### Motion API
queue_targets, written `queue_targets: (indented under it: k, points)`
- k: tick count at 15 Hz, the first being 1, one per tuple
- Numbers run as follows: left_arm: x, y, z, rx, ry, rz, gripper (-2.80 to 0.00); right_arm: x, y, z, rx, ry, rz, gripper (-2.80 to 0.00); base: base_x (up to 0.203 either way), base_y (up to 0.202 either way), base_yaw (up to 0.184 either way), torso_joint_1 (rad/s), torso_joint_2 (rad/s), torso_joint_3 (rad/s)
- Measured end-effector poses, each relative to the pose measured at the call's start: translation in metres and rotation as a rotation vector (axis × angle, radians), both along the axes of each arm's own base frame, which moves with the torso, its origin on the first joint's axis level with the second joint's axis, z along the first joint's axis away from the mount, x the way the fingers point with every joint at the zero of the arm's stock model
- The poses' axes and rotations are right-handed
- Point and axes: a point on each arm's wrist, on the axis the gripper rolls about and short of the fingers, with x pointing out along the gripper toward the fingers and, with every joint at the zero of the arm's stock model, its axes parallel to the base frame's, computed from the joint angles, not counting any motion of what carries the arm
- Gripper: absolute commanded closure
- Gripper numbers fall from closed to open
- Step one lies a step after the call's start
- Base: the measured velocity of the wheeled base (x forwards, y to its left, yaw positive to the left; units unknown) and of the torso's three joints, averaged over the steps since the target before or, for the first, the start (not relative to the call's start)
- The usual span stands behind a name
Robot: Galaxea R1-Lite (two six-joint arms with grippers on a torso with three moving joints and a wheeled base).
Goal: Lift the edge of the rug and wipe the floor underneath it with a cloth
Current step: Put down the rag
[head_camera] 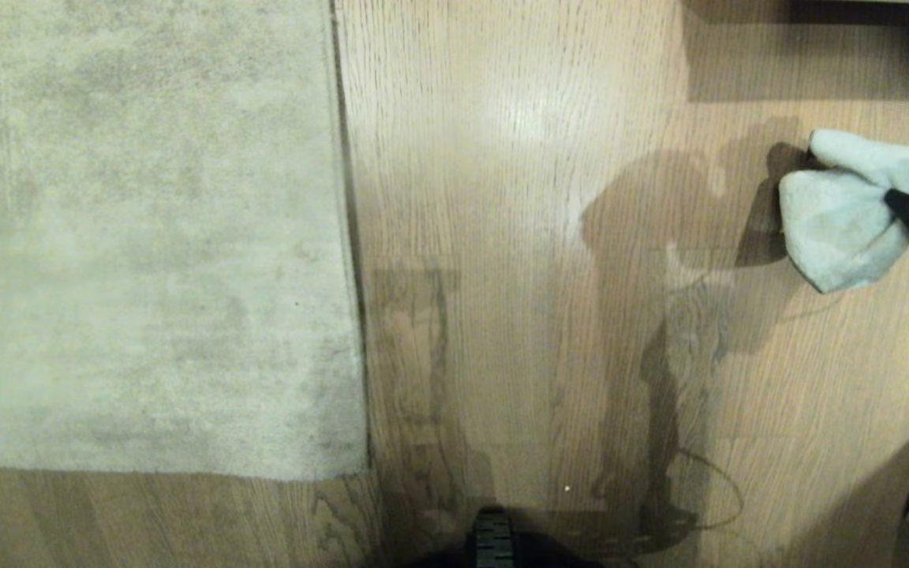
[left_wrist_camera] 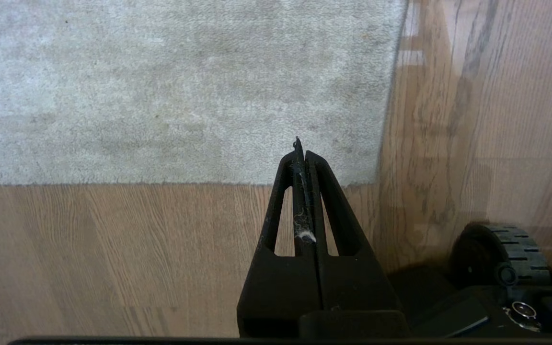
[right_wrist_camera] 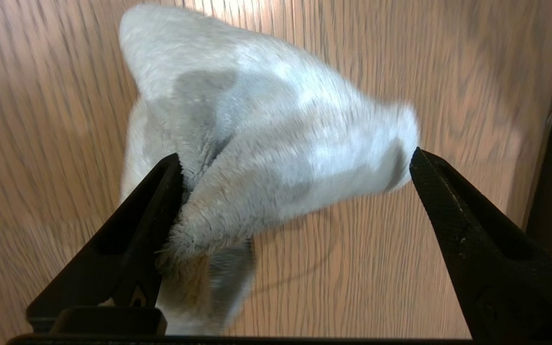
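A: Head view, item one: rug edge (head_camera: 352, 237), lying flat on floor (head_camera: 518, 237), running 12 to 6 o'clock, corner at 7.

B: Item two: cloth (head_camera: 841, 213) at 3 o'clock, bunched, off the rug.

A: Right hand (right_wrist_camera: 295, 163): spread wide, released, cloth between both fingers.

B: Left hand (left_wrist_camera: 302, 153): clenched, empty, above rug corner.
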Motion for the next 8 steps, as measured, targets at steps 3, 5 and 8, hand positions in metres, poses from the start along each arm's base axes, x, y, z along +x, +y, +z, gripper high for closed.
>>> queue_targets:
  k: [3,5,8]
  points:
    - [0.000,0.000,0.000,0.000,0.000,0.000,0.00,-0.009,0.003,-0.015,0.012,0.044,-0.001,-2.80,0.000,0.000,0.000,0.000,0.00,0.000]
    - [0.000,0.000,0.000,0.000,0.000,0.000,0.00,-0.016,0.006,-0.033,0.024,0.101,-0.001,-2.80,0.000,0.000,0.000,0.000,0.00,0.000]
    - [0.000,0.000,0.000,0.000,0.000,0.000,0.00,-0.015,0.006,-0.024,0.006,0.052,0.004,-2.80,0.000,0.000,0.000,0.000,0.00,0.000]
